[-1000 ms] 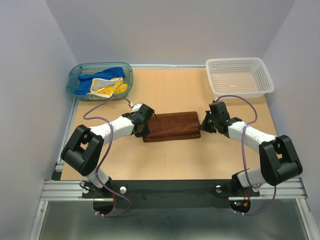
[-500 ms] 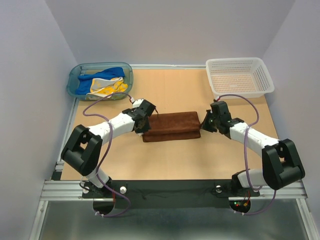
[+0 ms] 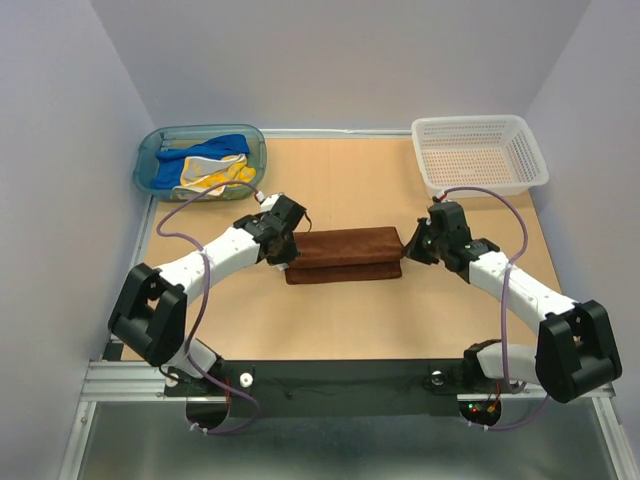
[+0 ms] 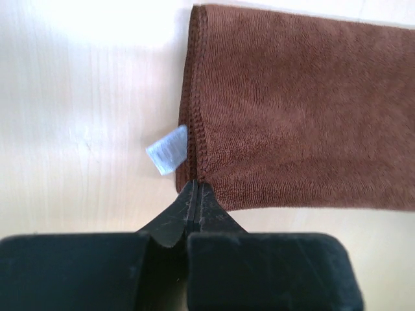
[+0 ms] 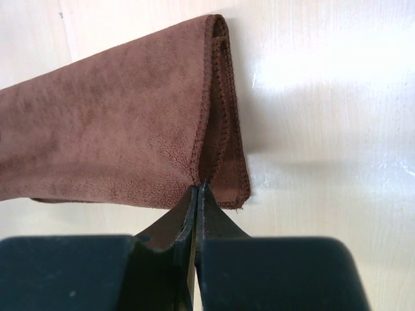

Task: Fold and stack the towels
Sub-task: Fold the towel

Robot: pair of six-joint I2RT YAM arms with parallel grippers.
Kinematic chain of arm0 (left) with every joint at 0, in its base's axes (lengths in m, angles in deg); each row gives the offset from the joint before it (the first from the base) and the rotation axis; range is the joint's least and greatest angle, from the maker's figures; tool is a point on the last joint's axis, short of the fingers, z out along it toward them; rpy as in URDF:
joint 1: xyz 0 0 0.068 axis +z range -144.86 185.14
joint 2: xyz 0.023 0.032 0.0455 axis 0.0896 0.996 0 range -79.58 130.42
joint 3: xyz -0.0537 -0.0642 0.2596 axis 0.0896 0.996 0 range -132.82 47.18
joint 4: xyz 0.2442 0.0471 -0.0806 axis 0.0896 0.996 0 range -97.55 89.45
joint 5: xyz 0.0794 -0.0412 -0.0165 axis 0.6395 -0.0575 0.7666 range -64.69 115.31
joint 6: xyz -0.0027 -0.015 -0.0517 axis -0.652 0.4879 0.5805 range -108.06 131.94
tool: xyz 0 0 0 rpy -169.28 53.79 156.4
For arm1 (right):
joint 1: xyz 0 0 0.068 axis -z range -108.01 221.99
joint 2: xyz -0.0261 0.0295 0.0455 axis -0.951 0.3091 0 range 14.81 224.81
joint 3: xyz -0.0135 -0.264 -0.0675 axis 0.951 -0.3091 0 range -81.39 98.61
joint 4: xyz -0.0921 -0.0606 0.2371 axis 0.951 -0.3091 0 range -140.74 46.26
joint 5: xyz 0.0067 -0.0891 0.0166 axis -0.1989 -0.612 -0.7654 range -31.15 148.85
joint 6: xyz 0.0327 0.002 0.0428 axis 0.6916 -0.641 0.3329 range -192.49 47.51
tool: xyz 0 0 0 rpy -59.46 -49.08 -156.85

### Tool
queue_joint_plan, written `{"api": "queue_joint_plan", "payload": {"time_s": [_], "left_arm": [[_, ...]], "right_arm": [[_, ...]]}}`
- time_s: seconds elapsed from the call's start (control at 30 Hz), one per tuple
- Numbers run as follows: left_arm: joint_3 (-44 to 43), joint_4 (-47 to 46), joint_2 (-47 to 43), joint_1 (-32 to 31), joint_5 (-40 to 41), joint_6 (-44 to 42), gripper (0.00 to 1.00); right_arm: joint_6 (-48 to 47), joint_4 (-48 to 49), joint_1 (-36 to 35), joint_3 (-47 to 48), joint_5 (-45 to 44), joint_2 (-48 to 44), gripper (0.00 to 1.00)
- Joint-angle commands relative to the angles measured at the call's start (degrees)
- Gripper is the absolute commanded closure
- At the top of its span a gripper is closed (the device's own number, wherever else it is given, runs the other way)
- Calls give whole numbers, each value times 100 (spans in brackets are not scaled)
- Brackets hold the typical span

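Observation:
The rust-brown towel [image 3: 345,250] lies folded into a long strip at the middle of the table. My left gripper [image 3: 289,252] is shut on the hem at its left end, next to a small white tag [image 4: 167,150]. In the left wrist view the gripper [image 4: 196,186] pinches the stitched edge of the towel [image 4: 305,110]. My right gripper [image 3: 408,247] is shut on the right end. There the gripper [image 5: 198,186] nips the upper layers of the towel [image 5: 110,129], held a little above the table. The blue towel [image 3: 225,146] and yellow towel [image 3: 215,178] lie crumpled in the teal tub [image 3: 150,166].
A white basket [image 3: 470,123] stands at the back right corner, with nothing in it. The teal tub is at the back left. Purple cables loop over both arms. The table's metal rail runs along the near edge.
My left gripper has closed on the towel's left hem. Both grippers have risen a little, drawing the towel's upper layer with them.

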Motion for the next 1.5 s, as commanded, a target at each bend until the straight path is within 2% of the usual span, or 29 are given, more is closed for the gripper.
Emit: {"api": "queue_joint_plan", "payload": {"time_s": [0.0,0.23,0.37,0.47,0.63,0.67,0.7,0.8,0.97,1.1,1.17,1.2,1.3,1.47], "left_arm": [[341,32,-434,-3,-329,160,100],[1079,-407,-207,6,-542,178,100],[1097,-531,92,6,-533,161,100],[1080,-549,172,-3,-506,152,95],[1010,-338,-187,6,-279,178,64],[940,-233,-276,6,-234,170,60],[913,-180,-416,6,-147,170,50],[729,22,-610,6,-85,161,39],[377,137,-848,-46,-172,161,40],[394,-249,-690,-99,-532,152,52],[595,-617,-471,-99,-769,222,56],[701,-767,-409,-99,-787,266,60],[1070,-1234,-233,-99,-726,380,64],[1439,-1410,-30,67,-664,424,64]], "right_arm": [[91,-163,41,-66,179,-133,100],[285,-137,41,-427,452,191,99],[294,-93,41,-533,373,368,97],[276,-93,41,-577,346,343,89],[4,-119,41,-551,478,-114,64],[-31,-145,41,-524,496,-202,61],[-101,-163,41,-411,522,-316,59],[-242,-216,41,-226,767,-422,60],[-330,-198,-11,47,1251,-257,65],[-321,-5,-38,-75,1506,95,68],[-199,161,-38,-250,1428,332,68],[-146,241,-38,-321,1236,403,68],[-145,452,-29,-523,866,657,70],[-137,488,146,-761,303,755,76]]}}
